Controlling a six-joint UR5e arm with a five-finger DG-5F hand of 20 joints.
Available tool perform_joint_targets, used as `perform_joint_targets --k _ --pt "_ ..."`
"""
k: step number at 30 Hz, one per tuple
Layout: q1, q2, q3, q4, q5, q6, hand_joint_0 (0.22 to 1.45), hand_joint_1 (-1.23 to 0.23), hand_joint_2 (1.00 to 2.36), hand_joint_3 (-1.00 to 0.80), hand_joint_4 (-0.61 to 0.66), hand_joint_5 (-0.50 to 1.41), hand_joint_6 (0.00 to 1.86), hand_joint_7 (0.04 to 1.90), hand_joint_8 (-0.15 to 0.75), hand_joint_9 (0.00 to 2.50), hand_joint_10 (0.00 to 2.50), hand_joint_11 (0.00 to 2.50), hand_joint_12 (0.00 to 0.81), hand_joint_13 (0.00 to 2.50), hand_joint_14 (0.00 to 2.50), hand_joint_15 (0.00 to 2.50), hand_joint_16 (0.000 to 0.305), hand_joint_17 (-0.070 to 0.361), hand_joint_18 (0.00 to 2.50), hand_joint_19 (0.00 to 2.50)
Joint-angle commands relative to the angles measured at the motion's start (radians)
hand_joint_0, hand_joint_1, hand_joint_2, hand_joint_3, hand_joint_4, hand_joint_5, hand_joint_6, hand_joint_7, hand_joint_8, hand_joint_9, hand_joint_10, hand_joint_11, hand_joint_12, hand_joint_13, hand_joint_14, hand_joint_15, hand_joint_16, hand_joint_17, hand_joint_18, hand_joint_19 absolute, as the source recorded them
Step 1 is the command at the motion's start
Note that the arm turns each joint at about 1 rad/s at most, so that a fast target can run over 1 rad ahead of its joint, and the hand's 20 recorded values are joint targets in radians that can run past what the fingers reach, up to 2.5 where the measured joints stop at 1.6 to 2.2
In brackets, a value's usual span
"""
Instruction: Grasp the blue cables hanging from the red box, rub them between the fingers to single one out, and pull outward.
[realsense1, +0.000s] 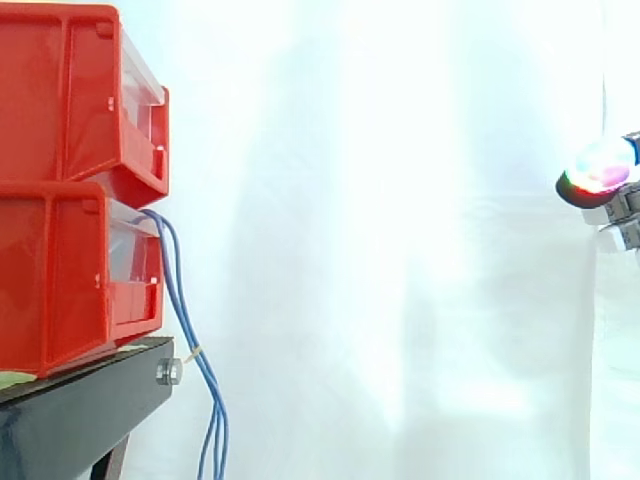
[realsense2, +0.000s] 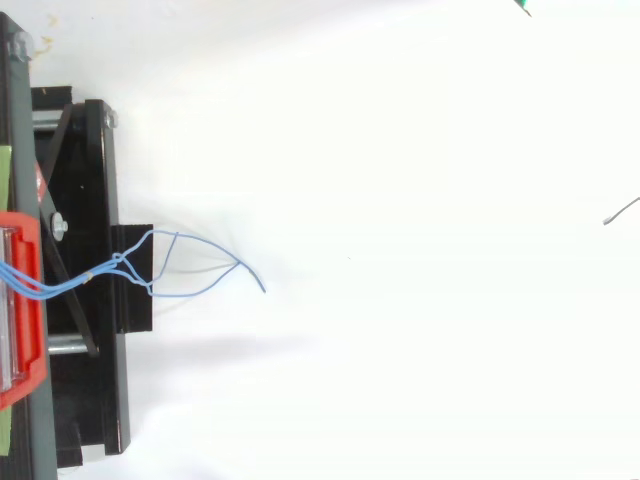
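Entering at the side view's right edge, the hand (realsense1: 600, 166) is well apart from the blue cables (realsense1: 176, 300); its spread cannot be told. These cables hang from the lower red bin (realsense1: 60, 280), past the black stand (realsense1: 80, 410), before the white curtain (realsense1: 400, 250).

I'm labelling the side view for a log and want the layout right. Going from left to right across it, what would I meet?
red bins → blue cables hanging down from them → hand at the right edge, well apart from the cables
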Motion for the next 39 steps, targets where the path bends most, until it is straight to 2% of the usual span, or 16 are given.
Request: perform_joint_targets --k 1,6,14,22,24,25,31,34,36,38,39 --pt "0.002 0.0 0.0 0.001 0.001 0.0 0.49 -0.55 1.0 -0.5 0.15 -0.27 0.5 0.67 0.222 0.35 0.0 0.05 0.333 0.32 0.01 0.26 0.047 0.105 0.28 0.4" --pt "0.003 -0.01 0.0 0.015 0.001 -0.005 0.49 -0.55 1.0 -0.5 0.15 -0.27 0.5 0.67 0.223 0.36 0.0 0.06 0.333 0.32 0.01 0.26 0.047 0.105 0.28 0.4" --pt "0.003 -0.042 0.0 0.073 0.002 -0.008 0.49 -0.55 1.0 -0.5 0.15 -0.27 0.5 0.67 0.221 0.35 0.0 0.06 0.333 0.33 0.01 0.26 0.047 0.105 0.29 0.41" --pt "0.003 -0.046 0.0 0.084 0.002 -0.025 0.49 -0.55 1.0 -0.5 0.15 -0.27 0.5 0.67 0.221 0.36 0.0 0.06 0.332 0.33 0.01 0.26 0.047 0.105 0.29 0.41" --pt "0.003 -0.062 0.0 0.094 0.002 -0.022 0.49 -0.55 1.0 -0.5 0.15 -0.27 0.5 0.67 0.222 0.36 0.0 0.06 0.332 0.33 0.01 0.27 0.047 0.105 0.29 0.41" --pt "0.0 -0.089 0.0 0.12 -0.001 -0.01 0.49 -0.55 1.0 -0.5 0.15 -0.27 0.5 0.67 0.223 0.36 0.0 0.06 0.332 0.33 0.01 0.27 0.047 0.105 0.29 0.4" --pt "0.002 -0.089 0.0 0.153 -0.002 -0.017 0.5 -0.54 1.0 -0.5 0.15 -0.27 0.5 0.67 0.223 0.36 0.0 0.07 0.333 0.34 0.01 0.27 0.046 0.104 0.29 0.41" --pt "-0.003 -0.115 0.0 0.156 -0.005 -0.002 0.5 -0.54 1.0 -0.5 0.15 -0.27 0.5 0.67 0.222 0.36 0.0 0.06 0.332 0.33 0.01 0.27 0.046 0.104 0.29 0.41" --pt "-0.007 -0.157 0.0 0.171 -0.015 0.027 0.5 -0.54 1.0 -0.5 0.15 -0.27 0.5 0.67 0.223 0.36 0.0 0.06 0.332 0.33 0.01 0.27 0.046 0.104 0.29 0.41" --pt "-0.02 -0.255 0.006 0.232 -0.068 0.138 0.5 -0.54 1.0 -0.5 0.15 -0.27 0.5 0.67 0.223 0.36 0.0 0.05 0.332 0.33 0.01 0.27 0.046 0.104 0.29 0.41" --pt "-0.021 -0.272 0.012 0.246 -0.082 0.162 0.5 -0.54 1.0 -0.5 0.15 -0.27 0.5 0.67 0.223 0.36 0.0 0.05 0.333 0.33 0.01 0.26 0.046 0.104 0.29 0.41"
